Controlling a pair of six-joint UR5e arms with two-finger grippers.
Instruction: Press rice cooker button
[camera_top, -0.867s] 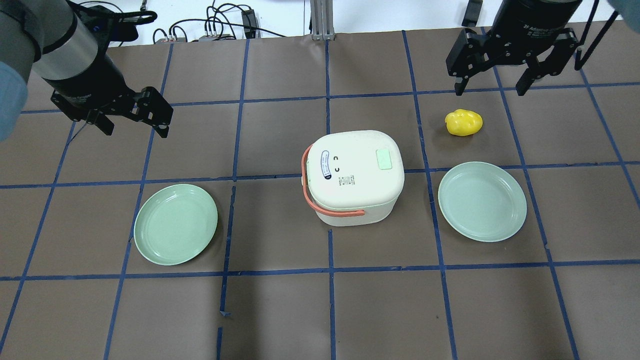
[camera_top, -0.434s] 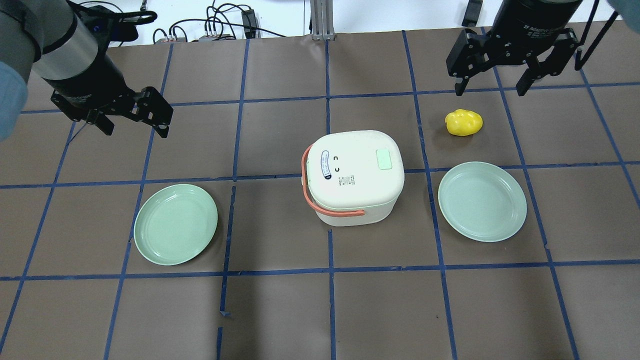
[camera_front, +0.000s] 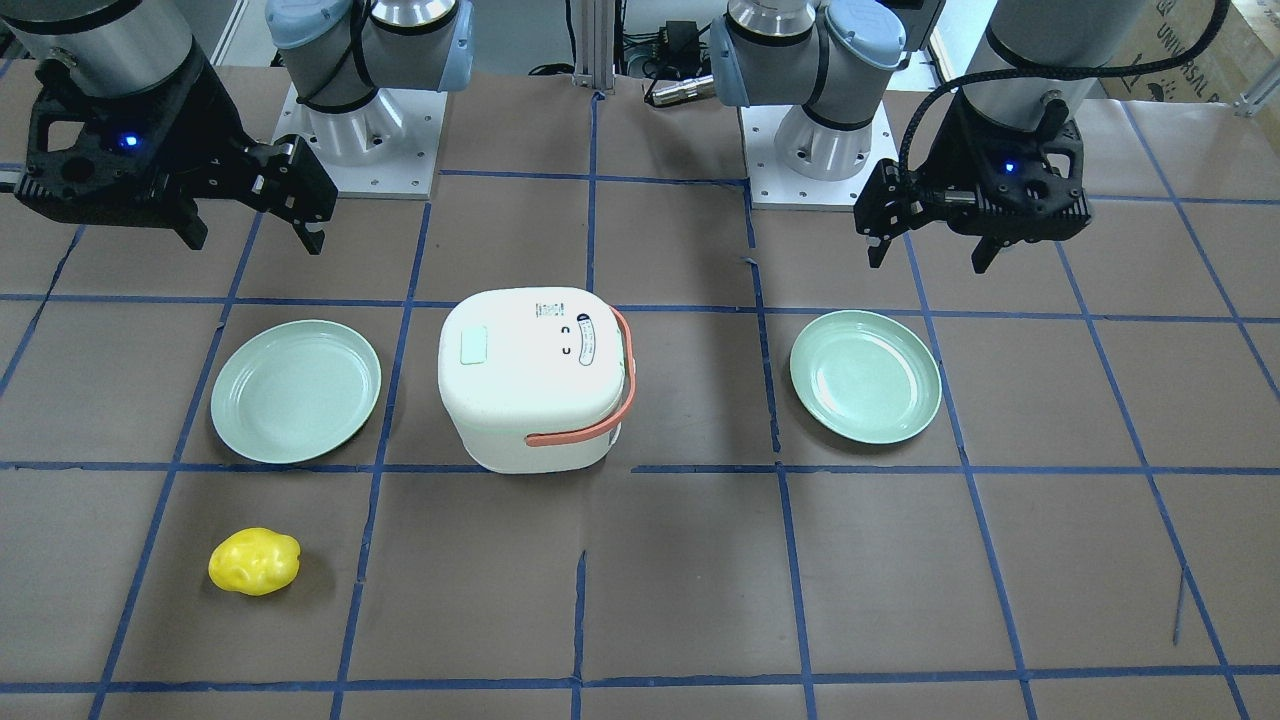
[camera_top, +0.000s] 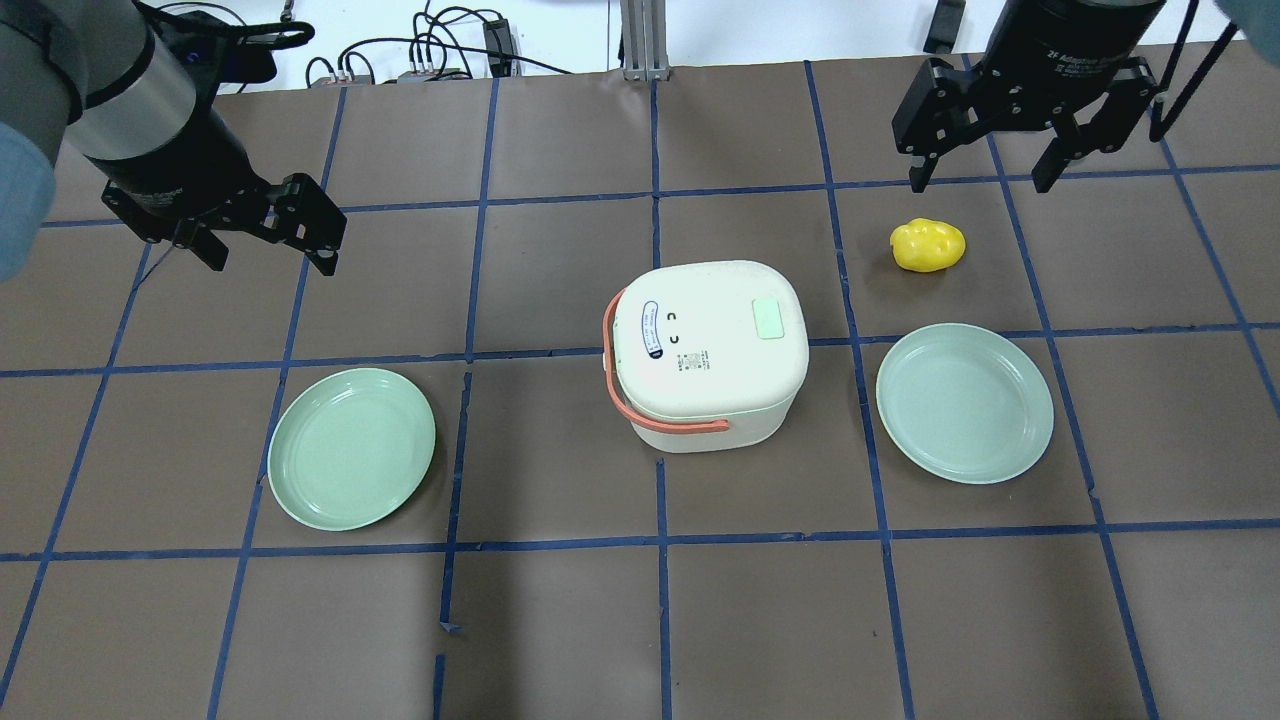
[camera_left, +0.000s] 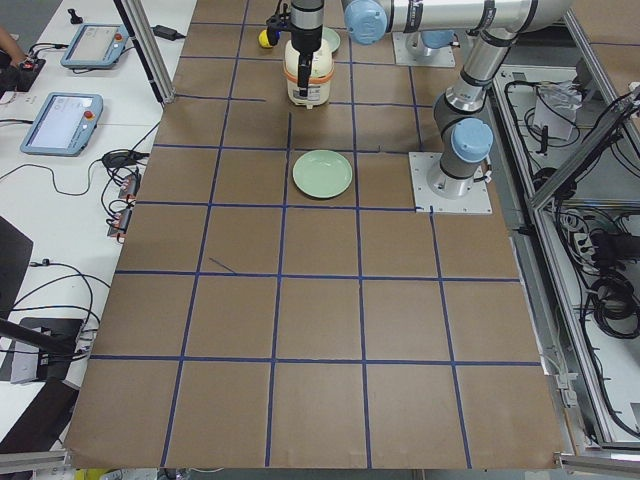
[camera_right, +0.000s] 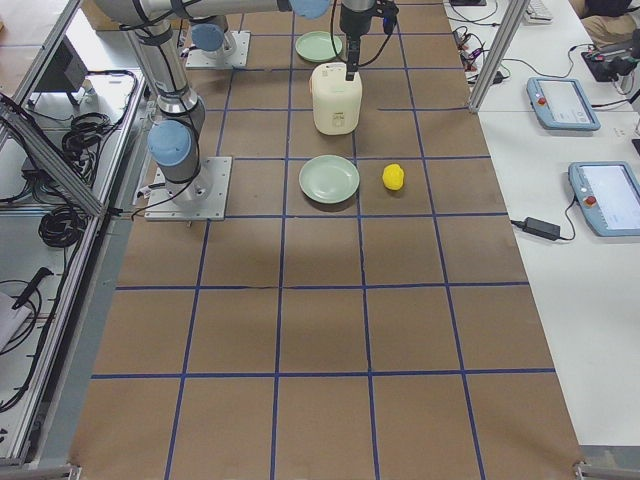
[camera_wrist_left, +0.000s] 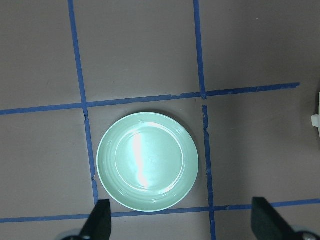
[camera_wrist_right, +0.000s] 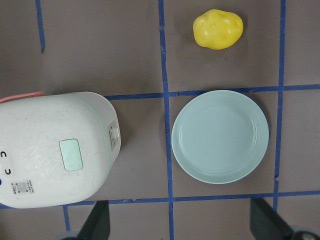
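Observation:
The cream rice cooker (camera_top: 705, 350) with an orange handle stands mid-table. Its pale green button (camera_top: 770, 320) is on the lid's right part. The cooker also shows in the front view (camera_front: 530, 375) with the button (camera_front: 472, 345), and in the right wrist view (camera_wrist_right: 55, 155) with the button (camera_wrist_right: 71, 154). My left gripper (camera_top: 270, 255) is open and empty, high over the table's far left. My right gripper (camera_top: 980, 183) is open and empty at the far right, beyond the cooker. Neither touches the cooker.
A green plate (camera_top: 350, 447) lies left of the cooker and a paler plate (camera_top: 965, 402) lies right of it. A yellow lumpy object (camera_top: 928, 245) lies just beyond the right plate. Cables run along the far table edge.

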